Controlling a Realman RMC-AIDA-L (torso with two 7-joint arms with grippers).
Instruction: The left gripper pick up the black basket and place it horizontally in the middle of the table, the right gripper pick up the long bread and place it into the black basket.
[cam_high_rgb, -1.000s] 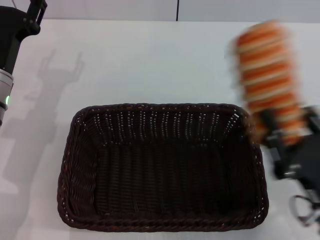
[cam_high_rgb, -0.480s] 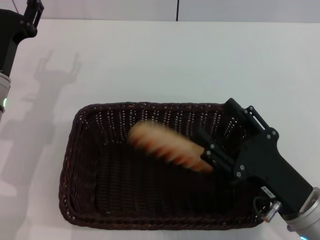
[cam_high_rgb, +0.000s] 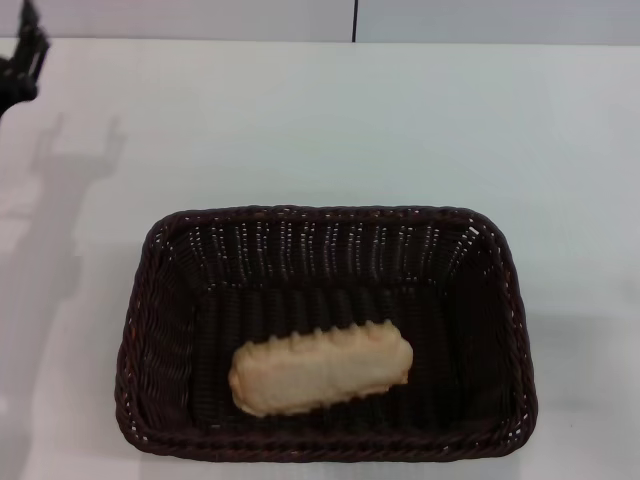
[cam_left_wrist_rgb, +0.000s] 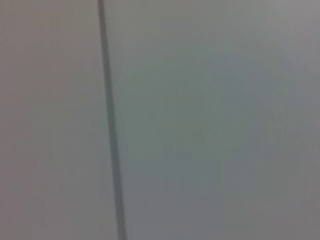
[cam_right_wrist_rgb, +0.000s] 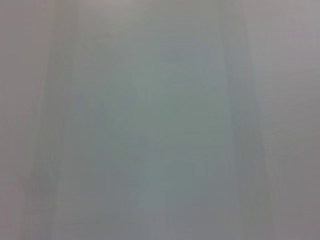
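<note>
The black basket (cam_high_rgb: 160, 300) lies lengthwise across the near middle of the white table (cam_high_rgb: 400, 120) in the head view. The long bread (cam_high_rgb: 320, 368) lies inside it toward the near side, pale underside up, scalloped edge showing. Only a black tip of my left gripper (cam_high_rgb: 22, 62) shows at the far left edge, well away from the basket. My right gripper is out of view. Both wrist views show only a grey surface, blank but for a dark line in the left one.
A dark vertical seam (cam_high_rgb: 355, 20) runs down the wall behind the table's far edge. The left arm's shadow (cam_high_rgb: 60, 190) falls on the table's left side.
The right gripper carried the bread from the right into the basket, let it go and left the view. The left arm withdrew further to the far left.
</note>
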